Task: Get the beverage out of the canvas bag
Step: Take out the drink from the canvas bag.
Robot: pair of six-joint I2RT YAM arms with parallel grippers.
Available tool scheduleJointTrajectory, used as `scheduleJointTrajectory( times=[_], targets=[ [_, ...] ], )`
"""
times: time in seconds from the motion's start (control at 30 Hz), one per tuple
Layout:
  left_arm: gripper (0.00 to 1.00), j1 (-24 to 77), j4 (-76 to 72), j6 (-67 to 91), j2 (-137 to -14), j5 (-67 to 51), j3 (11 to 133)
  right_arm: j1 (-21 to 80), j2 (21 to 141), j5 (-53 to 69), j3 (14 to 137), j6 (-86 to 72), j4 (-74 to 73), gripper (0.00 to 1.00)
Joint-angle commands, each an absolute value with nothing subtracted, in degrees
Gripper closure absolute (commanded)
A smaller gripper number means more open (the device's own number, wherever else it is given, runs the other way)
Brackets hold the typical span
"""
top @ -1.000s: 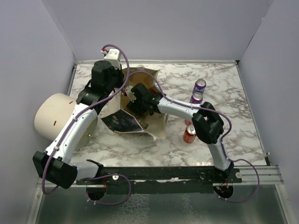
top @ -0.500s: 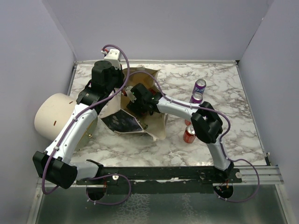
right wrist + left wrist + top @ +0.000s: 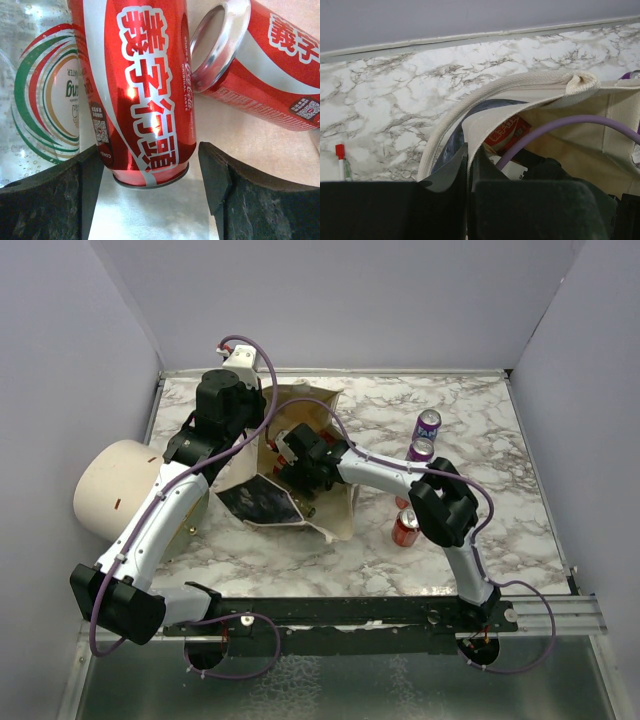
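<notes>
Claw of right arm [image 3: 150,172] gapes around red can [image 3: 140,85].

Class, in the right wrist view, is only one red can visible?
No, one red can sits between the fingers and a second can lies beside it.

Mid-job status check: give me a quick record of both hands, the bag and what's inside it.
left hand: shut, pinching the cloth edge of the cream-beige canvas tote bag
right hand: open, inside the bag, fingers either side of a red drink can
also in bag: second red can; clear plastic bottle with green-and-red ringed label
outside, on marble table: two purple cans, two red cans
task: that can not yet gripped
</notes>
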State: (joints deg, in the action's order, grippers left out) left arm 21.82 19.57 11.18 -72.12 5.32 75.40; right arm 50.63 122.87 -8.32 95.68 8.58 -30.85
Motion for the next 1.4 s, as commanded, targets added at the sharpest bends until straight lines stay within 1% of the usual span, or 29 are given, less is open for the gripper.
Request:
scheduleJointTrajectory(
  times=[0.0, 0.2, 0.43, 0.57, 0.67, 0.73, 0.87, 1.1, 1.17, 1.27, 1.37],
  targets=[
    [1.00, 21.67, 15.81, 11.38, -70.85, 4.17, 76.42, 51.67, 125.50, -5.85, 96.82, 7.91, -29.02, 0.24],
    [1.00, 21.71, 15.74, 11.63, -70.40, 3.53, 76.20, 51.59, 126.69, -4.77, 96.97, 9.30, -23.34, 0.23],
    [1.00, 21.71, 15.31, 11.99, -70.24, 3.32, 76.01, 51.59, 126.33, -4.45, 94.46, 12.01, -19.63, 0.28],
    [1.00, 21.71, 15.05, 12.69, -69.93, 3.47, 74.92, 51.60, 125.75, -3.06, 93.98, 13.90, -18.42, 0.38],
    [1.00, 21.71, 15.12, 12.60, -70.16, 3.48, 75.01, 51.59, 125.01, -2.14, 93.70, 14.99, -17.69, 0.49],
    [1.00, 21.73, 15.36, 12.30, -70.46, 3.35, 75.41, 51.59, 124.33, -1.68, 93.56, 15.41, -17.67, 0.53],
    [1.00, 21.72, 15.56, 12.11, -70.67, 3.61, 75.72, 51.59, 122.52, -0.59, 93.52, 15.80, -18.23, 0.66],
    [1.00, 21.71, 15.22, 12.19, -70.75, 3.66, 75.61, 51.59, 117.83, -0.77, 92.55, 15.29, -19.10, 0.80],
    [1.00, 21.71, 15.26, 12.08, -70.75, 3.57, 75.86, 51.59, 116.42, -0.70, 91.75, 15.04, -18.68, 0.81],
    [1.00, 21.71, 15.75, 11.84, -70.75, 3.73, 76.06, 51.59, 114.93, -0.62, 90.86, 14.71, -17.95, 0.87],
    [1.00, 21.71, 15.77, 11.99, -70.75, 3.87, 75.90, 51.59, 114.27, -0.61, 90.70, 14.55, -17.99, 0.89]
  ],
)
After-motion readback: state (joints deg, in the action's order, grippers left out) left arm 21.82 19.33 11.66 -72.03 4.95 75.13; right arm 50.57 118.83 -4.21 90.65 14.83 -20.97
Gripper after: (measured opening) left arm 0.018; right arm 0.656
